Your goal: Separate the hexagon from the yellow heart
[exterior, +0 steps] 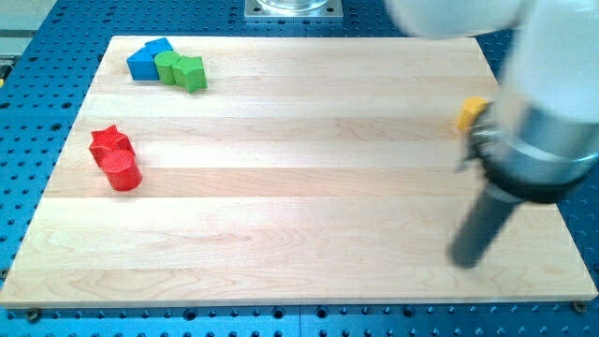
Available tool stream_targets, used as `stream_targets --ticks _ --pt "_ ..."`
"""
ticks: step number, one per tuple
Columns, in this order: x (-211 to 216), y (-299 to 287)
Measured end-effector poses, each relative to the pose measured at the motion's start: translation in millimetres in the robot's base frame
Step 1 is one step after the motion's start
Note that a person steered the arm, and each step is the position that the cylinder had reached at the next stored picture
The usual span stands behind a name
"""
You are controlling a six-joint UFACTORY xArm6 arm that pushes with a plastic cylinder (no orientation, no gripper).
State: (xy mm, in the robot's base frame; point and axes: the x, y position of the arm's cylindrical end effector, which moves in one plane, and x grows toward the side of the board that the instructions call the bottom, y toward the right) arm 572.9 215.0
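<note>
A yellow block (472, 112) shows near the board's right edge. The blurred arm body hides part of it, and I cannot make out its shape. I cannot tell whether a second yellow block lies behind the arm. No hexagon or heart can be picked out for certain. My tip (465, 261) is at the lower right of the board, well below the yellow block and apart from it. The rod slants up to the right into the arm.
A blue block (148, 59) touches a green cylinder (168, 66) and a green star (191, 73) at the top left. A red star (109, 143) touches a red cylinder (122, 171) at the left. The wooden board (299, 215) ends in a blue perforated table.
</note>
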Motion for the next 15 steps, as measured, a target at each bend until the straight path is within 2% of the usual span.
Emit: stream_targets --ticks 1,2,3,4,5,6,8,9,11,12,13,14,15 --pt "-40.4 110.0" --pt "-56.3 130.2" --pt "-107.7 124.4" --pt "-135.8 82.1" --pt "-141.9 47.8" --pt "-179.1 56.1" --pt "-221.7 76.5" --pt "-251.9 63.2" --pt "-243.6 -14.3" --pt "-243.4 -23.9" --pt "-249.0 -4.1" --pt "-283.4 31.5" --pt "-272.1 39.1"
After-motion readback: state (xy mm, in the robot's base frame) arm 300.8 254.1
